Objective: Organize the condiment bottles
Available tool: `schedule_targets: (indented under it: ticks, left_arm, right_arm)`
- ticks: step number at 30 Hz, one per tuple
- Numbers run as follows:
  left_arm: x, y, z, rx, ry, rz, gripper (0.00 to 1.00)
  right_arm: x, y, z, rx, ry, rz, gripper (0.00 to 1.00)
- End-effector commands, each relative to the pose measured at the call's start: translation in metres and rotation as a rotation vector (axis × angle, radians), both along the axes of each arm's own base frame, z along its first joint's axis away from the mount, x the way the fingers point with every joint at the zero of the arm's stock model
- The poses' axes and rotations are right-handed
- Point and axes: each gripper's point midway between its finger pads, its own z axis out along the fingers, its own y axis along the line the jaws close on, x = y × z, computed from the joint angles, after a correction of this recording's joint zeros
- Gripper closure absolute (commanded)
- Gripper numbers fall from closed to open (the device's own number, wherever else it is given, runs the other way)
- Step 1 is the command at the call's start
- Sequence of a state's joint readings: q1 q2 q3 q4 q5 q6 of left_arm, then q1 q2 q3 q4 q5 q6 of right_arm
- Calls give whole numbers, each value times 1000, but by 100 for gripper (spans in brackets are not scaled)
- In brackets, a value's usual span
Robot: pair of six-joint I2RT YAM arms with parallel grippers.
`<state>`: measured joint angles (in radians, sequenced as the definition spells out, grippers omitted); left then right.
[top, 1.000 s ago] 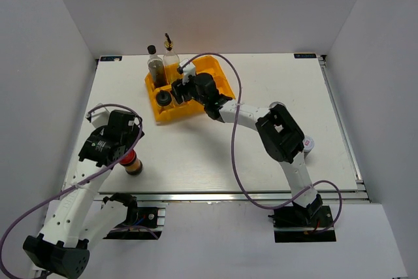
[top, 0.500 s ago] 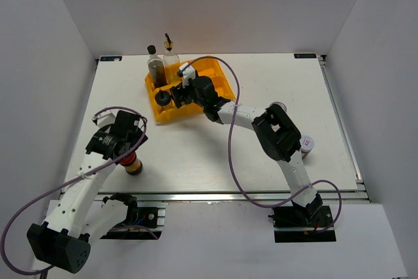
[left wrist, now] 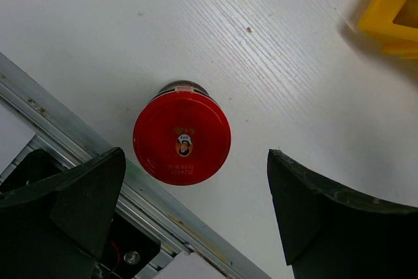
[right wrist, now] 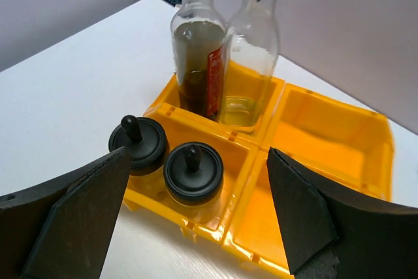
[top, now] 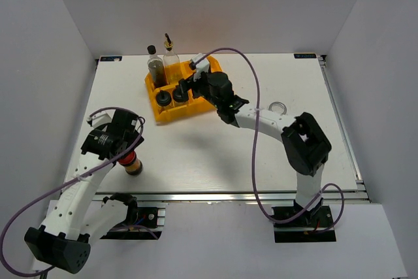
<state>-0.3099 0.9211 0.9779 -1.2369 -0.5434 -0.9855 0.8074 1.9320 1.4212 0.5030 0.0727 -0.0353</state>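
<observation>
Black left gripper — jaws wide, empty — hovers over the red-lidded jar on the table. Right gripper, equally wide and empty, faces the yellow tray — two shakers share one compartment, two bottles the one behind it.

Table: white, matt, finely grained like wood or a wood-look laminate, edged by a bare dull-grey metal rail. Tray: yellow moulded plastic, smooth and semi-glossy; dark bottle and clear bottle: shiny transparent glass, the dark one with a red paper-like label; shakers: smooth black plastic caps with a soft sheen. Jar: glossy red lid with a small printed emblem, material not certain; left fingers: black, matt, plastic-looking.
</observation>
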Motion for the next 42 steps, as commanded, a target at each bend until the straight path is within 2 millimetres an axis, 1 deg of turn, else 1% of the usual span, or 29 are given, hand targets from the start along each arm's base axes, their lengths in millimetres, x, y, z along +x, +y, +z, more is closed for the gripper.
schedule_targets:
  ticks: [1, 2, 3, 4, 5, 6, 7, 8, 10, 12, 13, 14, 15, 16, 17, 18, 19, 21, 25, 29, 32, 33, 35, 36, 37, 39, 40, 41, 42]
  left_arm:
    - [-8, 9, 10, 20, -20, 36, 2]
    - [-11, 8, 3, 17, 0, 30, 2]
    - [-12, 7, -1, 15, 9, 29, 2]
    - [-11, 6, -4, 12, 8, 29, 2]
    - [-11, 5, -8, 8, 19, 22, 2]
    - [-12, 5, -15, 12, 31, 17, 2]
    - [-7, 3, -16, 7, 14, 18, 2]
    - [-5, 3, -18, 6, 11, 16, 2]
    - [2, -2, -24, -3, 7, -1, 2]
    - [0, 0, -33, 15, 40, 3, 2]
    - [-1, 1, -39, 26, 67, 7, 2]
    - [-2, 3, -42, 36, 82, 13, 2]
    - [-2, 5, -46, 47, 91, 23, 2]
    - [-1, 5, -46, 49, 91, 27, 2]
    - [1, 4, -47, 50, 94, 28, 2]
    - [3, 4, -47, 50, 88, 33, 2]
    - [7, 4, -47, 50, 71, 35, 2]
    - [9, 6, -48, 58, 60, 41, 2]
    - [14, 9, -50, 69, 52, 64, 2]
    - [12, 12, -58, 78, 89, 79, 7]
    - [12, 10, -65, 71, 122, 73, 16]
    - [12, 10, -68, 65, 133, 72, 25]
    - [13, 8, -72, 55, 140, 62, 38]
    - [15, 6, -73, 45, 138, 61, 54]
    - [16, 5, -72, 40, 133, 54, 61]
    - [18, 3, -70, 31, 123, 50, 74]
    - [18, 3, -67, 28, 117, 47, 88]
    - [20, 2, -64, 25, 106, 44, 96]
    - [22, 0, -61, 19, 99, 17, 100]
  right_arm:
    - [-7, -22, 28, 63, -50, -72, 11]
    - [-10, -34, 42, 85, -65, -103, 11]
    - [-14, -41, 46, 103, -68, -121, 11]
    - [-18, -54, 27, 78, -46, -154, 11]
    - [-25, -66, 38, 100, -64, -170, 11]
    - [-29, -74, 38, 108, -66, -189, 11]
    - [-32, -84, 35, 110, -69, -219, 11]
    - [-41, -99, 26, 99, -57, -237, 11]
    - [-50, -114, 18, 124, -19, -271, 11]
    - [-62, -136, 4, 105, 5, -319, 11]
    - [-66, -150, 7, 124, 15, -362, 10]
    - [-72, -161, -9, 103, 39, -384, 11]
    - [-76, -167, -13, 104, 48, -393, 11]
    - [-82, -173, -5, 137, 47, -397, 11]
    - [-87, -177, -8, 142, 55, -396, 11]
    - [-93, -182, -17, 136, 72, -394, 11]
    - [-98, -185, -11, 156, 65, -385, 11]
    - [-103, -190, -16, 154, 75, -386, 11]
    - [-110, -207, -6, 162, 53, -423, 11]
    - [-115, -225, -4, 161, 36, -471, 11]
    - [-119, -241, -2, 171, 19, -519, 11]
    - [-120, -244, -2, 173, 14, -526, 11]
    - [-122, -253, 1, 184, 4, -547, 11]
    - [-123, -255, 1, 187, 1, -550, 11]
    - [-124, -258, 5, 201, -7, -558, 11]
    - [-126, -261, 4, 201, -11, -561, 11]
    - [-126, -263, 7, 208, -15, -566, 11]
    - [-126, -262, 7, 211, -14, -563, 11]
    - [-127, -262, 6, 209, -14, -562, 11]
